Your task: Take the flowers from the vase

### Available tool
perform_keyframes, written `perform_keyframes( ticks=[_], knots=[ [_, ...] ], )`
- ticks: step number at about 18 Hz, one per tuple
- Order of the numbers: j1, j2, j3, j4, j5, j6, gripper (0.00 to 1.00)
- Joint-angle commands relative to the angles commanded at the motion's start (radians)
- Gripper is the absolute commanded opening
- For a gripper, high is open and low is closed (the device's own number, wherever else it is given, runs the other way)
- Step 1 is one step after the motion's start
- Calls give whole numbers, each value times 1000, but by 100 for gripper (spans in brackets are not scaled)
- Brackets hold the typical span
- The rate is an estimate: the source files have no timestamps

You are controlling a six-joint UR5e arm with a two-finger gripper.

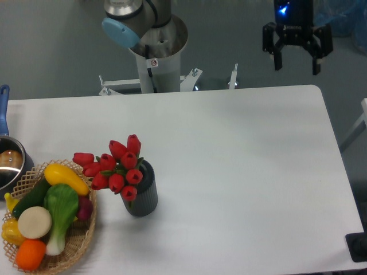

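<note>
The flowers, a bunch of red tulip buds with a few green leaves, stand in the vase, a small dark grey ribbed cylinder on the left half of the white table. The buds lean to the left over the vase's rim. The stems are hidden inside the vase. My gripper hangs high at the back right, beyond the table's far edge, far from the vase. Its two black fingers are spread apart and hold nothing.
A woven wicker basket with colourful toy vegetables sits at the front left, close to the vase. A metal pot with a blue handle is at the left edge. The arm's base column stands behind the table.
</note>
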Motion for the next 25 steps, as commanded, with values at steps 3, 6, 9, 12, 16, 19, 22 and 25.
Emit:
perform_keyframes(
  ticks=[3, 6, 9, 12, 16, 19, 22, 25],
  knots=[
    [-2, 0, 2, -3, 0, -2, 100],
    [-5, 0, 2, -3, -2, -8, 100],
    [-6, 0, -6, -3, -9, -11, 100],
    [-8, 0, -20, -5, -34, -17, 100],
    [-3, 3, -57, 8, -162, -76, 100],
    [-9, 6, -61, 35, -190, -228, 100],
    [-20, 2, -77, 57, -199, -255, 100],
    [-32, 2, -116, 57, -259, -256, 100]
  ],
)
